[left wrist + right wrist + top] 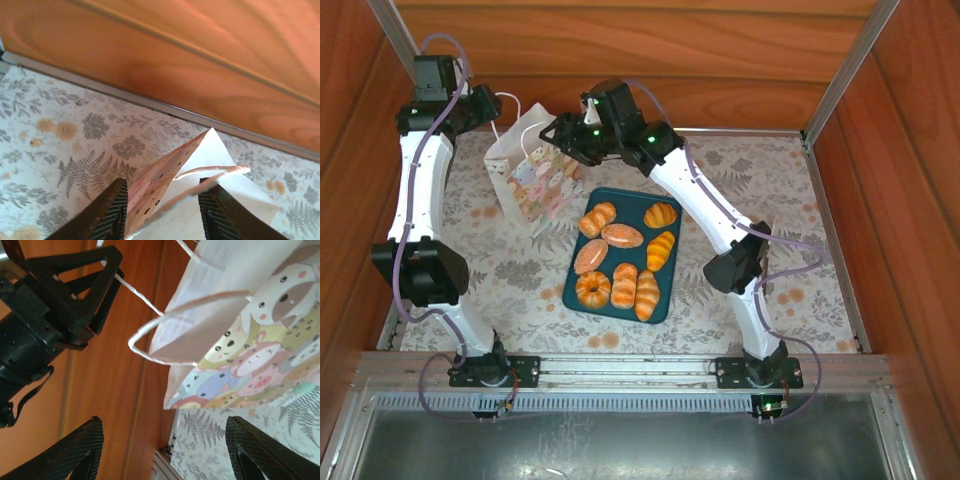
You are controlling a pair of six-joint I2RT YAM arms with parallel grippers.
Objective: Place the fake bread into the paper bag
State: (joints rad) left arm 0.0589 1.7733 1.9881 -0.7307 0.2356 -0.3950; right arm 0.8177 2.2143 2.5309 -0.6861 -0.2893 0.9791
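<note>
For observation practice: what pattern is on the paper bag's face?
Pastel cartoon animals on the white paper bag; clearest in the right wrist view.

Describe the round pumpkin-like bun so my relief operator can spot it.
Find the dark teal tray in the middle of the floral table. Look at its near-left corner. The pumpkin bun there is round and ribbed; every other pastry is oval or elongated.

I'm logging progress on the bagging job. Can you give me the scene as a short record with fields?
paper bag: standing left of the teal tray
fake bread: eight pieces, all on the teal tray
left end effector: fingers straddle the bag's cord handle; grip unclear
right end effector: open, empty, facing the bag's cord handle
</note>
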